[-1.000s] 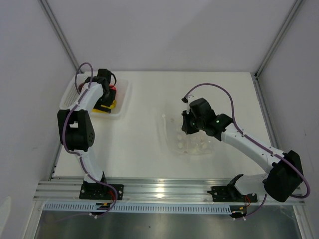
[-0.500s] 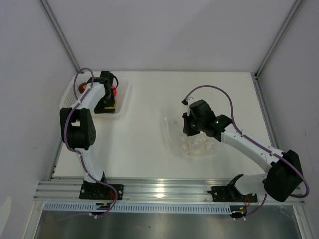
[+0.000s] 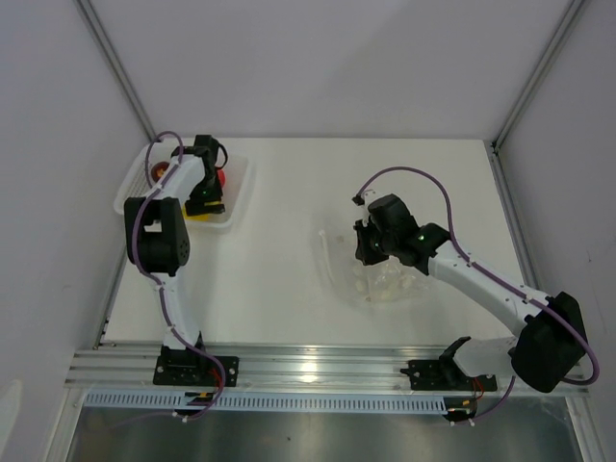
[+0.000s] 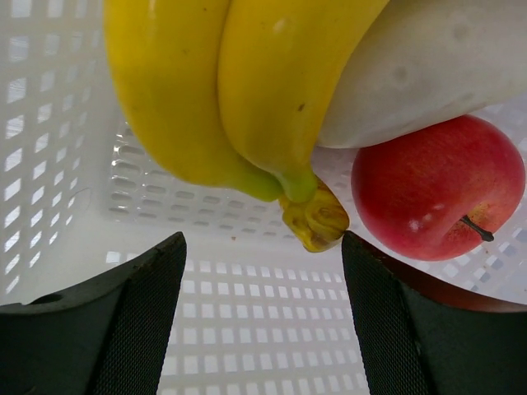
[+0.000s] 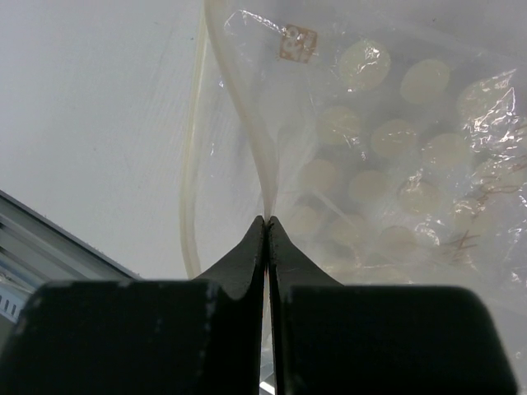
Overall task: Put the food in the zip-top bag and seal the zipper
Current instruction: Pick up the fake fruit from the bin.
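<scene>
Yellow bananas [image 4: 230, 90], a red apple [image 4: 436, 193] and a white radish [image 4: 428, 66] lie in the white basket [image 4: 49, 164]. We see our left gripper [image 4: 262, 247] spread wide near them. Right of the basket, our right gripper [image 5: 265, 220] pinches the clear bag [image 5: 395, 140].

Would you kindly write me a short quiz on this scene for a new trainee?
1. True or false: the right gripper is shut on the zip-top bag.
2. Which food's stem points into the gap of the open left gripper? A. banana bunch B. apple C. radish
3. Fill in: the food lies in a white mesh ____.
Key: 1 true; 2 A; 3 basket.
</scene>
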`<state>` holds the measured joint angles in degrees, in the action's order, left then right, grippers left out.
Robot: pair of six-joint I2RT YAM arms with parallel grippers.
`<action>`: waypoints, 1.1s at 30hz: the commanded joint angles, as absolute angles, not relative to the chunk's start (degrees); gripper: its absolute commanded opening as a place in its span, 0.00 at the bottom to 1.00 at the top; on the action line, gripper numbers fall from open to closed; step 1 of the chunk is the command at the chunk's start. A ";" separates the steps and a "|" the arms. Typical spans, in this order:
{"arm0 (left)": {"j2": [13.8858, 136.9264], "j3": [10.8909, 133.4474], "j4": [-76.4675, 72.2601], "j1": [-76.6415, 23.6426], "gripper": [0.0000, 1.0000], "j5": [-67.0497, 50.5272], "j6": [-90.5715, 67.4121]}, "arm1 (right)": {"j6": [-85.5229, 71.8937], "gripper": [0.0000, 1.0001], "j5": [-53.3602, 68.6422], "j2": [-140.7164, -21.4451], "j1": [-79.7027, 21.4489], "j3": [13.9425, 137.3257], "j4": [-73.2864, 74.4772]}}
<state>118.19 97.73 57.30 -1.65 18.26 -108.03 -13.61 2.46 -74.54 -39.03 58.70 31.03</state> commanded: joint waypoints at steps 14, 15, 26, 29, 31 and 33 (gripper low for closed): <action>119.00 94.05 52.13 -0.18 0.68 13.98 -109.60 | -12.83 0.00 3.69 -72.51 -38.06 58.01 29.97; 118.83 92.39 51.42 -0.18 0.65 13.02 -109.51 | -12.83 0.00 3.52 -72.34 -37.88 58.01 29.97; 115.05 88.33 45.97 -0.18 0.09 12.75 -105.91 | -12.75 0.01 2.99 -72.25 -37.09 58.97 30.32; 113.82 88.85 45.79 -0.18 0.01 12.39 -104.68 | -13.01 0.01 2.64 -72.07 -37.09 58.97 30.24; 112.60 89.21 46.23 -0.18 0.00 12.66 -103.63 | -13.18 0.01 2.64 -72.16 -37.00 59.06 30.23; 111.89 90.61 46.84 -0.18 0.01 13.09 -102.31 | -13.36 0.01 2.72 -72.33 -37.00 59.15 30.32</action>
<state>116.90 88.82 46.96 -0.56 12.71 -104.88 -13.43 3.40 -73.91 -37.26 57.98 31.05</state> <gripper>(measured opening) 0.329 0.010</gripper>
